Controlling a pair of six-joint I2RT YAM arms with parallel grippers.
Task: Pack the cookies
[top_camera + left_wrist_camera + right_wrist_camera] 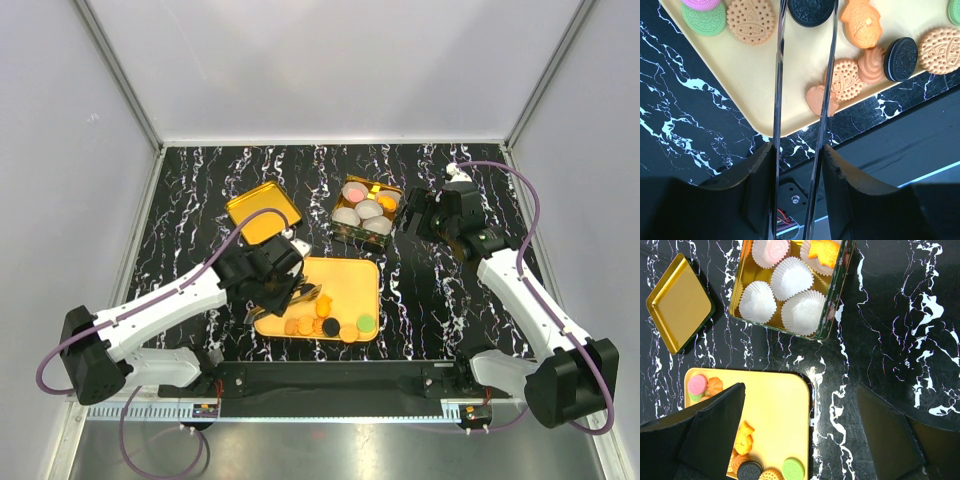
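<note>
Nearest the lens: left end effector, black fingers carrying two long thin metal blades, set at a middling gap. At a black round sandwich cookie lying flat on the flat yellow-orange rectangular tray; cannot tell whether pinched, merely bracketed, or neither. Probably kept narrow to take one small disc without nudging its neighbours. Round, so no long axis; face up, cream seam turned sideways toward the blades. Beside it an orange fish-shaped cookie, long axis roughly along the blades. Other cookies clustered along the tray's near edge, on the tray. Farther off, right end effector spread wide, holding nothing, hovering near the open rectangular tin of white pleated paper cups; likely standing clear. Pink and orange cookies already in two cups. Left of the tin: gold lid.
</note>
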